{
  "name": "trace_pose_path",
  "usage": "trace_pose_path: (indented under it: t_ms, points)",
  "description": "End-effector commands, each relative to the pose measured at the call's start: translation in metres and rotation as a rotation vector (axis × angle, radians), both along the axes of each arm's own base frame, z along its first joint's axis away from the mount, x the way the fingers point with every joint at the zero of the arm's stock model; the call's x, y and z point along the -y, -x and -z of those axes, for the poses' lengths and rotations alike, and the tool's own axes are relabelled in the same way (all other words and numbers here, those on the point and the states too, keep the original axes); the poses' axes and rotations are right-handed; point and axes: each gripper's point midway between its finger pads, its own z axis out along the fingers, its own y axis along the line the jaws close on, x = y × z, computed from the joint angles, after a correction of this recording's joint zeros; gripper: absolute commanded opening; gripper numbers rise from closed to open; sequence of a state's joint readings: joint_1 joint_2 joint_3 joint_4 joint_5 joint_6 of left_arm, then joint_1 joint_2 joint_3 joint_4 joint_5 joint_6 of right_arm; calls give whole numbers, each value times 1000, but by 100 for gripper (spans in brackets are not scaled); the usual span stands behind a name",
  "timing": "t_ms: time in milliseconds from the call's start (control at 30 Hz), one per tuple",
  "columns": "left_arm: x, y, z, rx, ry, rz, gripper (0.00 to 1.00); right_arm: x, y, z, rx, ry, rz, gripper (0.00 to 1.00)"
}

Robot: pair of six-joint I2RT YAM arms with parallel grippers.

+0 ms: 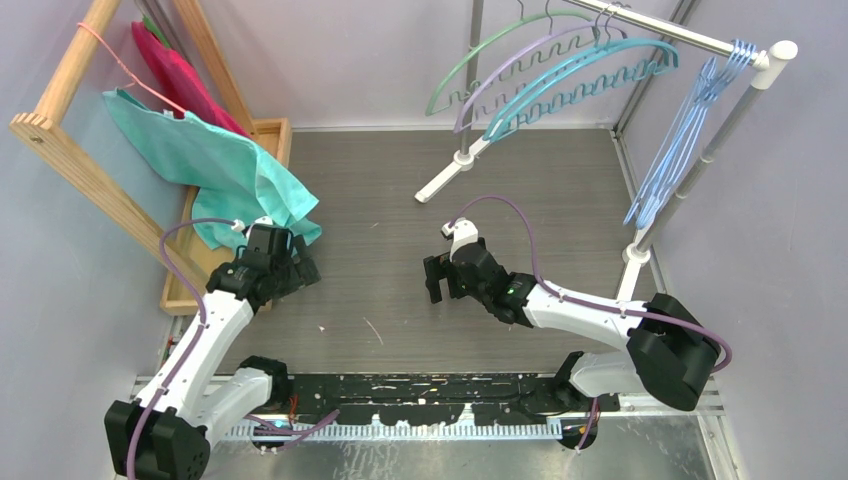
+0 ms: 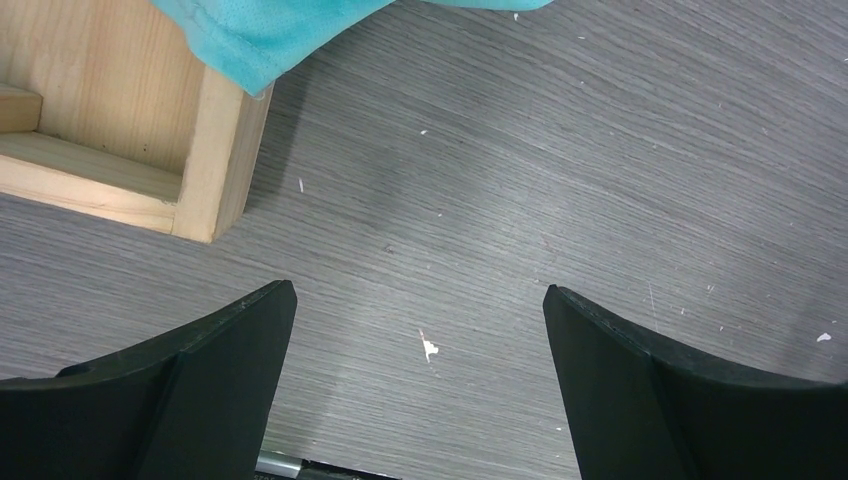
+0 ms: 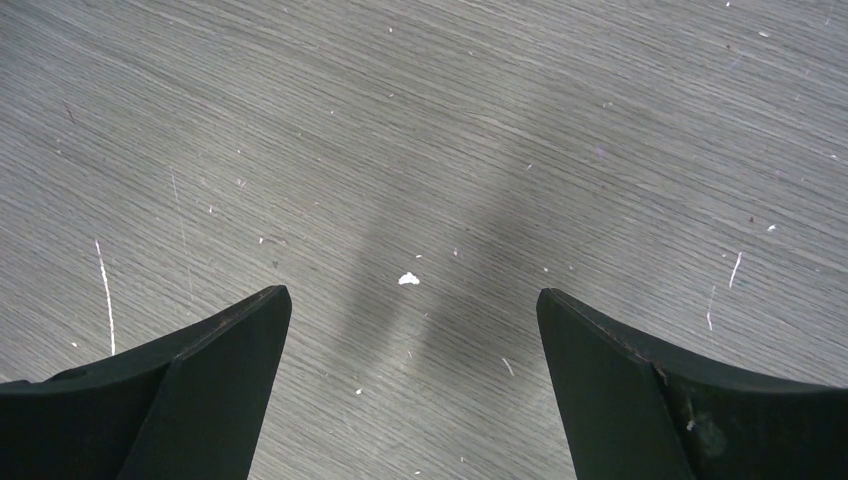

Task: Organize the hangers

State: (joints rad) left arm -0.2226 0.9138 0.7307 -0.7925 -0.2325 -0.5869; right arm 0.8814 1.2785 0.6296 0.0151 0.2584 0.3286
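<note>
Top external view: a smooth silver metal rail [image 1: 690,38] with white joints crosses the upper right corner. Four large arched hangers hang from its left part on metal hooks, each with a zigzag lower bar. They are a green hanger [image 1: 450,78], a lilac hanger [image 1: 505,78] and two teal hangers [image 1: 640,45], overlapping one another. At the rail's right end, against the white joint, a tight bunch of thin light-blue wire hangers [image 1: 680,140] hangs down. They lie too close together to count. Far left of the rail stands a pale wooden frame [image 1: 70,150] carrying one thin pink wire hanger [image 1: 120,60], a turquoise cloth [image 1: 200,160] and a red cloth [image 1: 175,70]. A wooden tray [image 1: 275,135] lies under it. The grey wood-grain table [image 1: 390,190] is bare between the frame and the rail. The right gripper [image 1: 435,280] sits low over that bare part, below the rail's left end. The left gripper [image 1: 300,265] is further left, beside the cloth's lower edge.

Left wrist view: the two curved matt black fingers [image 2: 200,380] of the left gripper [image 2: 420,380] stand wide apart with only speckled table between them. One square tray corner [image 2: 220,150] and a fold of the mesh-textured cloth [image 2: 260,30] lie beyond the fingers.

Right wrist view: the right gripper [image 3: 412,380] is spread just as wide, with nothing between its fingers. Scratched table [image 3: 400,120] fills the view to every edge.
</note>
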Motion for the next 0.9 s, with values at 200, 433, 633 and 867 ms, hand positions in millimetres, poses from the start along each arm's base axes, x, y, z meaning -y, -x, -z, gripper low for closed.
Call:
trace_pose_path:
  t_ms: [200,433,633,867]
  points:
    - [1,-12,-13,78,12,-19,98,-8,-8,-16,38,-63,7,100]
    - [0,-12,-12,76,10,-27,98,-8,-8,-16,38,-64,8,100]
    - [-1,-12,-13,76,10,-33,98,-8,-7,-16,35,-68,8,100]
    - [-1,-12,-14,81,10,-38,98,-8,-7,-17,36,-73,9,100]
